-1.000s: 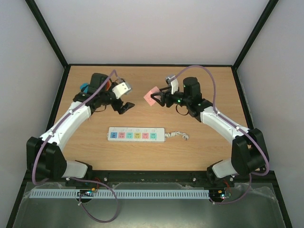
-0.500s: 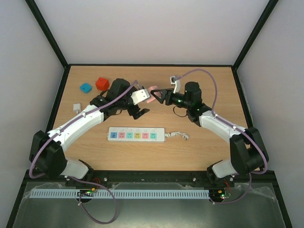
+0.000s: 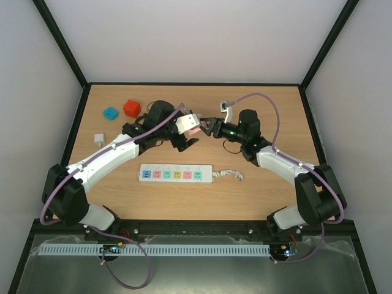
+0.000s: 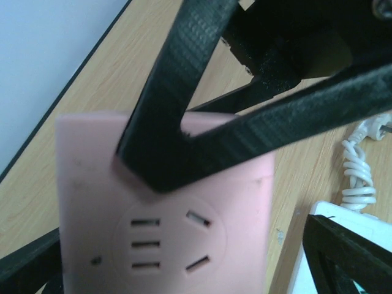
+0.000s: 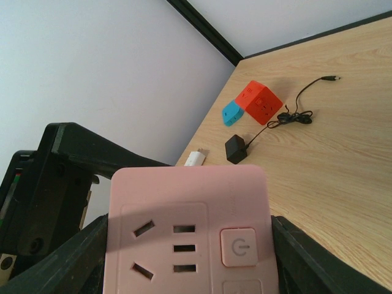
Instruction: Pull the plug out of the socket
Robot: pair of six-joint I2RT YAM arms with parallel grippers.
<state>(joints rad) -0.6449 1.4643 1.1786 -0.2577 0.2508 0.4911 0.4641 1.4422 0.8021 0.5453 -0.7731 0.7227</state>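
The right gripper is clamping a pink socket cube at upper centre. The left gripper is straddling it, jaws wide, holding nothing. The white power strip is lying at centre frame. No plug is showing in either, so the pull is probably done.

A robotics lab test cell: a wooden tabletop walled beyond and on both sides of the jaws by plain white panels in a black frame, with a slotted cable duct along the table's near edge.
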